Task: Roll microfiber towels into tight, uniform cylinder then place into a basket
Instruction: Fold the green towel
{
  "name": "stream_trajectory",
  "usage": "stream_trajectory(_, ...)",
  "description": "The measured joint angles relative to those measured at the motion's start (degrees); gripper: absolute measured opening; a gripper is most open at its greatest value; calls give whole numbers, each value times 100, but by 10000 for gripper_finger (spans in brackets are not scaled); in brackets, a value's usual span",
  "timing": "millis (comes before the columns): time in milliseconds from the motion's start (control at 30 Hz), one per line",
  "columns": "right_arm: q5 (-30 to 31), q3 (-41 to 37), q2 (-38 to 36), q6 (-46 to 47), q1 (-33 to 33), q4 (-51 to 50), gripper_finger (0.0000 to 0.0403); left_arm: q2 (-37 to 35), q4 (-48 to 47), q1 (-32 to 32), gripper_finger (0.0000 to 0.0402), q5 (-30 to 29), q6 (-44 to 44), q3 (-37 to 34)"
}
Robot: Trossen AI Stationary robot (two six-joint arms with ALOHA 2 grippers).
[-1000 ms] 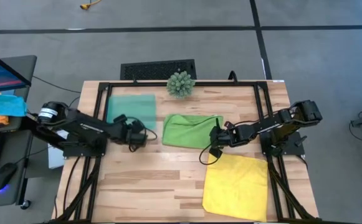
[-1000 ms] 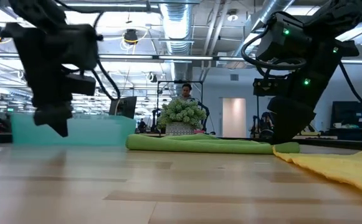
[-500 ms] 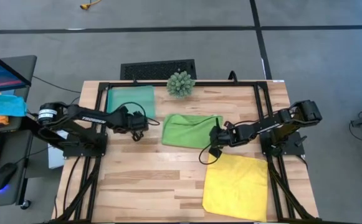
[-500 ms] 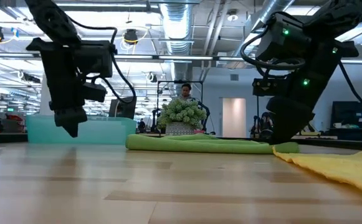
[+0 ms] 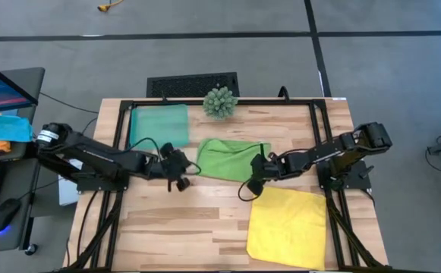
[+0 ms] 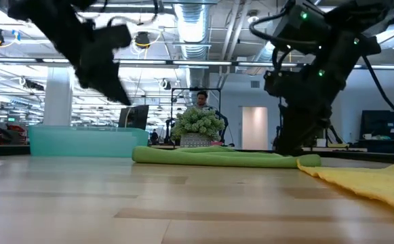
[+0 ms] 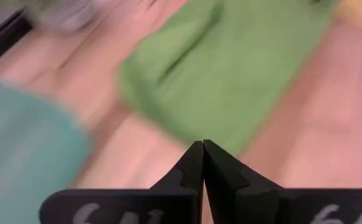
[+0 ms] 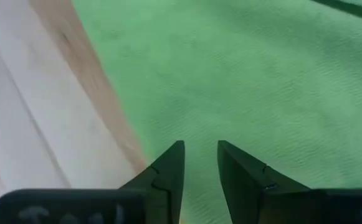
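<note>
While the green towel lies flat mid-table, right of the basket, the left gripper nears its left edge. Left wrist: jaws pressed together, empty. Right wrist: right gripper over cloth, narrow gap. Soft, limp; pinch an edge.

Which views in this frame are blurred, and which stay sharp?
Left wrist view: heavy motion smear over the green towel and basket; only the left gripper is crisp. Low view: the left arm streaks. Right wrist view: sharp towel weave, right gripper. High view: sharp.
</note>
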Motion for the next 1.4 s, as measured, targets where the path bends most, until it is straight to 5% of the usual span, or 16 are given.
stream_trajectory(300, 115, 1, 351, 655, 175, 77, 118, 1141, 1671, -337, 0, -92, 413, 2)
stream_trajectory(467, 25, 165, 876, 763, 171, 529, 118, 1598, 1784, -337, 0, -81, 297, -2)
stream_trajectory(1000, -1695, 2880, 2592, -868, 715, 411, 118, 1742, 2140, -381, 0, 577, 42, 0)
stream_trajectory(1200, -1261, 3466, 2332, -1262, 941, -582, 118, 1742, 2120, -389, 0, 1432, 43, 0)
stream_trajectory(1400, -247, 3536, 1835, -1385, 1123, -1168, 118, 1742, 2172, -417, 0, 1522, -9, 0)
